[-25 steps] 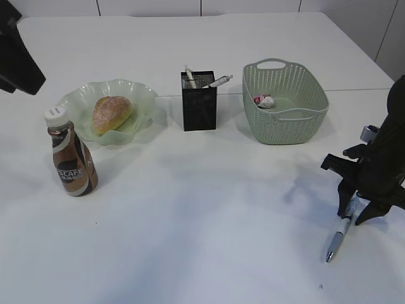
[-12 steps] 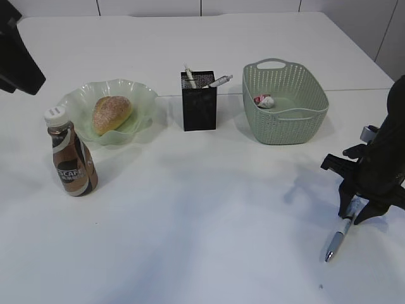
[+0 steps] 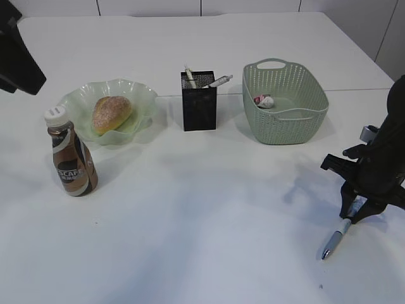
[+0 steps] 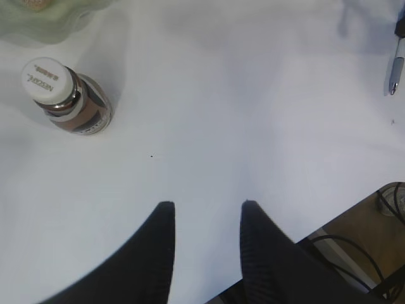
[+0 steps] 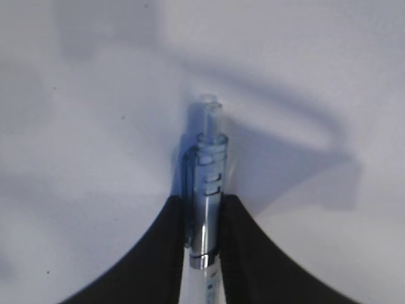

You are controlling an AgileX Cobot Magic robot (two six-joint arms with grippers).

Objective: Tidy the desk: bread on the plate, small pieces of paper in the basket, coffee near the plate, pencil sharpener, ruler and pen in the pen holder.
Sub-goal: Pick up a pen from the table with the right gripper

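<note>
At the desk's (image 3: pixel 209 209) near right edge, the right gripper (image 5: pixel 202 212) was clamped on the pen (image 3: pixel 335 237). The left gripper (image 4: pixel 205 212) hung apart, empty. Next called for lifting the pen and carrying it back to the holder (image 3: pixel 199 104).

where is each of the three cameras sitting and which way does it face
Exterior view: raised in front of the white desk, slanting down across it; the right pincer shows at right, part of the left arm at top left.
Left wrist view: high over the desk, looking down past the open left pincer at the brown white-capped coffee bottle.
Right wrist view: close above the desk, its two fingers against a clear blue pen.
Shared: all three show that pen.
</note>
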